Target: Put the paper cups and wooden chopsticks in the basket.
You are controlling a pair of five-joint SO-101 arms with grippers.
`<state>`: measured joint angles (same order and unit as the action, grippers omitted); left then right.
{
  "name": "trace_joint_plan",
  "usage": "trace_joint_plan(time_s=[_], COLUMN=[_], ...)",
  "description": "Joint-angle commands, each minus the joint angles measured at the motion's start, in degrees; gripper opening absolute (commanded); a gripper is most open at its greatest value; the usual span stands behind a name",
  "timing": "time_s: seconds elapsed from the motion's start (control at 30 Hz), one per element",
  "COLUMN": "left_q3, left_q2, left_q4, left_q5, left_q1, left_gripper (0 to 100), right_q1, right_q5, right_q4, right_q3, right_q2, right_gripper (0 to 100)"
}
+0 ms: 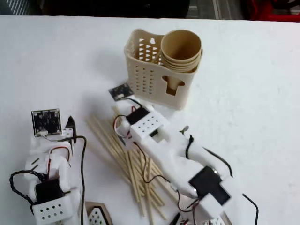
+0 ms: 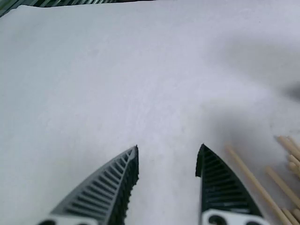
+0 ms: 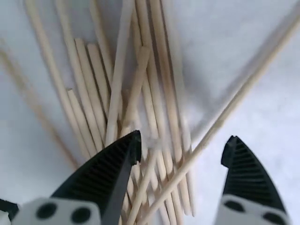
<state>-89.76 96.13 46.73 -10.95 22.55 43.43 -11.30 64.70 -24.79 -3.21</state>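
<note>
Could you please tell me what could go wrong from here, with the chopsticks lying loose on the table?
1. The right gripper is open over a crossed pile of chopsticks. Closing there may catch several at odd angles, and some could slip out in transit.
2. The paper cups already fill one end of the basket, so long sticks may strike the cups or the rim and fall outside.

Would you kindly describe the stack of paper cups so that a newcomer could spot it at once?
On the white table, find the cream perforated basket standing beyond the arms. The paper cups are nested in its right end in the high view, mouths up. They are round and tan, unlike the thin wooden chopsticks lying loose on the table.
</note>
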Motion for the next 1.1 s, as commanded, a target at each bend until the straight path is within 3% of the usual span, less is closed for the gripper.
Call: trace_joint_plan(time_s=[0.0, 0.33, 0.87, 1.07], left_q3=[0.2, 0.2, 0.2, 0.2], left_q2=[0.7, 0.7, 0.7, 0.7], left_q4=[-1.4, -1.3, -1.3, -1.3], left_q5=[0.3, 0.3, 0.3, 0.3], left_q1=[0.1, 0.1, 0.1, 0.1], left_gripper=[21, 21, 21, 21], right_q1=[0.4, 0.4, -0.6, -0.6], right_q5=[-0.5, -0.2, -0.1, 0.0], right_q4=[-1.8, -4.0, -4.1, -6.8], right_q3=[2.2, 2.1, 2.3, 2.3], right_q2=[-1.8, -3.3, 0.3, -0.1], right_gripper=[28.3, 9.5, 9.9, 21.1])
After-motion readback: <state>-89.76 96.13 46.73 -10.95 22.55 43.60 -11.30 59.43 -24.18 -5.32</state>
